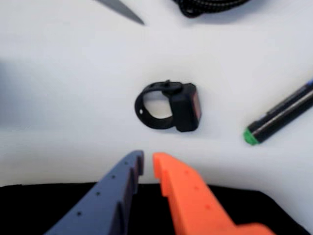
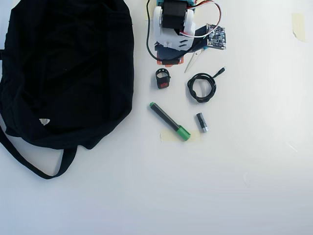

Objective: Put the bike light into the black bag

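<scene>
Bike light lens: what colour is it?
Red, set in the black body of the bike light; the overhead view shows it best.

1. In the wrist view we see our gripper point(image 1: 148, 165) entering from the 6 o'clock edge, its tips pointing toward 12 o'clock.
2. Its blue finger point(image 1: 115, 196) sits at 7 o'clock and its orange finger point(image 1: 188, 196) at 5 o'clock; the tips stand nearly together, with only a thin gap, and hold nothing.
3. In the overhead view our arm point(image 2: 173, 27) sits at 12 o'clock, reaching in from the top edge, its base out of view.
</scene>
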You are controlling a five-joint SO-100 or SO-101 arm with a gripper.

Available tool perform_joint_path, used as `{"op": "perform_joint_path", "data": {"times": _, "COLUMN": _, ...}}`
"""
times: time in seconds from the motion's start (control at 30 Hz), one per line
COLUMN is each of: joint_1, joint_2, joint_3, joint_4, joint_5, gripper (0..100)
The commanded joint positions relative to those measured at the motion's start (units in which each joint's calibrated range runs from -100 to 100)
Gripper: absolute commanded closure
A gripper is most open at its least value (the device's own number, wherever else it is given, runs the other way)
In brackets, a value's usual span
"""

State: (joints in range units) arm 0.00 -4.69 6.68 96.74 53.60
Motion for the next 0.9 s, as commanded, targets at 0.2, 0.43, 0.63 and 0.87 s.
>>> {"op": "perform_joint_path", "data": {"times": 0.2, "joint_1": -0.1, "joint_2": -0.5, "joint_3": 0.2, "joint_4": -3.7, "joint_5": 0.4, "gripper": 97}}
{"op": "perform_joint_path", "data": {"times": 0.43, "joint_1": -0.7, "joint_2": -0.5, "joint_3": 0.3, "joint_4": -5.5, "joint_5": 0.3, "gripper": 97}}
{"op": "perform_joint_path", "data": {"times": 0.63, "joint_1": -0.8, "joint_2": -0.5, "joint_3": 1.0, "joint_4": -5.8, "joint_5": 0.4, "gripper": 92}}
{"op": "perform_joint_path", "data": {"times": 0.87, "joint_1": -0.6, "joint_2": -0.5, "joint_3": 6.2, "joint_4": -10.4, "joint_5": 0.1, "gripper": 78}}
